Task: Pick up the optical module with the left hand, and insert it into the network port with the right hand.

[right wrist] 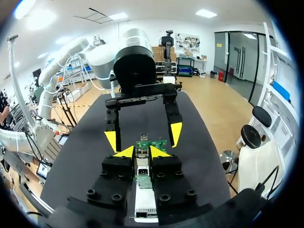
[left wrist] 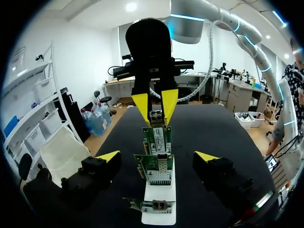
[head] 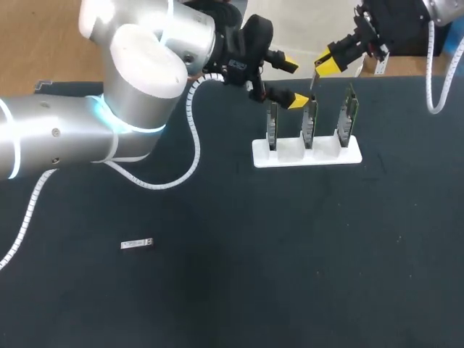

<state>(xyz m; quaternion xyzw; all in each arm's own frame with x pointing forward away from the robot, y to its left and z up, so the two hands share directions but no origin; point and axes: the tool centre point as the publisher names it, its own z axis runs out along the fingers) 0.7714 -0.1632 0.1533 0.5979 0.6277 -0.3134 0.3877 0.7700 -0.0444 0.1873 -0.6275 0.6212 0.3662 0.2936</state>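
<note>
Stand [head: 290, 156]: 1, white, far right.
Cards [head: 309, 125]: 3, upright in it.
Left gripper [head: 293, 83]: wide open, empty, astride row's left end.
Right gripper [head: 326, 65]: clamped on optical module [left wrist: 156, 115], over the row.
Second module [head: 136, 244]: 1, flat, near left.
Hidden: held module mostly behind fingertips.

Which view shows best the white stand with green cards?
The head view: the white stand shows whole, three cards side by side. The left wrist view sees it end-on, cards overlapping; in the right wrist view the right gripper hides most.
</note>
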